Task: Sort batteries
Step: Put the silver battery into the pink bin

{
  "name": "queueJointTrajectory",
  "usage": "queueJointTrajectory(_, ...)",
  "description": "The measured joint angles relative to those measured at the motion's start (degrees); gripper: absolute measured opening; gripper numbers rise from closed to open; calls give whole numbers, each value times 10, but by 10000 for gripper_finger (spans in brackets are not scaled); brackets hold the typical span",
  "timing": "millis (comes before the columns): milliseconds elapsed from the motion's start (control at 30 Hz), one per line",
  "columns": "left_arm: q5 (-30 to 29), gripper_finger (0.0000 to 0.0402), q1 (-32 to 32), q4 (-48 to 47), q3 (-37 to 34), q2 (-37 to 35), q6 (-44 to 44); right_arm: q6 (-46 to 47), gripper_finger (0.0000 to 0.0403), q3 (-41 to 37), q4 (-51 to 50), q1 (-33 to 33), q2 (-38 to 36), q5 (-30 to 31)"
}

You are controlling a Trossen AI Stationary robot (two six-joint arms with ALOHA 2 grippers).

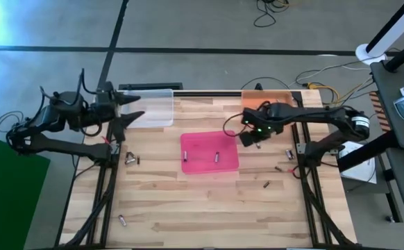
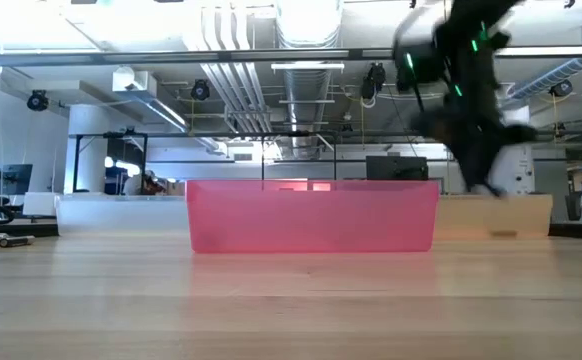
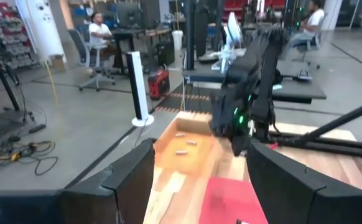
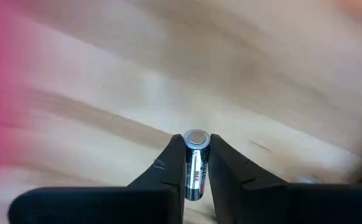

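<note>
1. Batteries are the job here, and one battery (image 4: pixel 195 163) stands upright between the right gripper (image 4: pixel 195 167) fingers, which are nearly closed and pinch it on both sides, its silvery end cap facing the wrist camera.

2. In the high view the right gripper (image 1: pixel 255 136) hangs above the wood just beside the pink tray (image 1: pixel 209 154), between that tray and the orange tray (image 1: pixel 266 99) at the far edge.

3. Two batteries (image 1: pixel 216 157) already lie in the pink tray; the left wrist view shows a few more in the orange tray (image 3: pixel 185 144).

4. Loose batteries remain on the table (image 1: pixel 209 208): a pair near the left frame (image 1: pixel 130 159), one near the front left (image 1: pixel 122 221), and several small ones on the right (image 1: pixel 289 154).

5. The left gripper (image 1: pixel 127 110) waits over the clear tray (image 1: pixel 157 107) with its fingers spread wide and nothing between them.

6. Risks, as I judge them: the hold is narrow on a smooth round body, so a quick swing could let the battery twist or slip out. Released from this height it could bounce out of a tray, or land in the wrong one, since the gripper sits between two.
</note>
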Motion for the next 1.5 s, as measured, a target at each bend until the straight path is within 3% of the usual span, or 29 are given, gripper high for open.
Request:
queueJointTrajectory(200,0,232,0,-5,-7,0,2,60,37,157,4,77,62,43)
queueJointTrajectory(467,2,232,0,-16,-10,-14,-6,153,37,306,33,139,240,75)
queueJointTrajectory(633,2,232,0,-35,-11,-39,-35,189,37,355,43,149,332,83)
queueJointTrajectory(833,-2,232,0,-51,-11,-72,-38,214,38,422,42,147,394,120)
queueJointTrajectory(1033,-33,232,0,33,-11,-76,19,258,38,490,41,148,467,128)
queueJointTrajectory(1233,-8,232,0,78,-11,-74,48,256,39,541,23,151,512,103)
queueJointTrajectory(1367,-2,232,0,77,-11,-76,56,247,65,550,21,149,520,83)
queueJointTrajectory(1500,-2,232,0,78,-11,-77,64,240,121,549,17,146,507,80)
